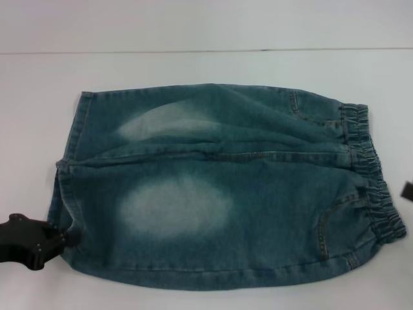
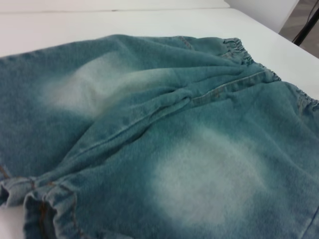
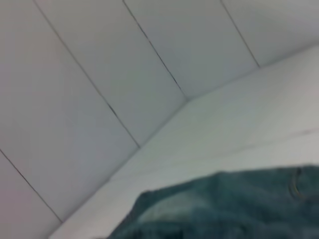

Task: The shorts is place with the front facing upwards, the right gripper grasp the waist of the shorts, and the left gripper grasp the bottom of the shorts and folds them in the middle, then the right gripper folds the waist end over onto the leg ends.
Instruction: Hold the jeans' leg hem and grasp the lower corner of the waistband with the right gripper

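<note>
Blue denim shorts (image 1: 219, 187) lie flat on the white table (image 1: 193, 64), with the elastic waist (image 1: 371, 174) at the right and the leg ends (image 1: 68, 174) at the left. A seam runs along the middle between the two legs. My left gripper (image 1: 48, 242) is black and sits at the near left corner, touching the hem of the near leg. The left wrist view shows that bunched hem (image 2: 35, 194) close up, with the waist (image 2: 239, 50) beyond it. Only a dark sliver of my right gripper (image 1: 408, 189) shows, at the right edge beside the waist. The right wrist view catches a strip of denim (image 3: 224, 209).
The white table stretches behind the shorts to a pale back wall (image 1: 193, 22). In the right wrist view, a pale panelled wall (image 3: 99, 74) rises behind the table. A dark stand (image 2: 306, 27) is off the table's far corner in the left wrist view.
</note>
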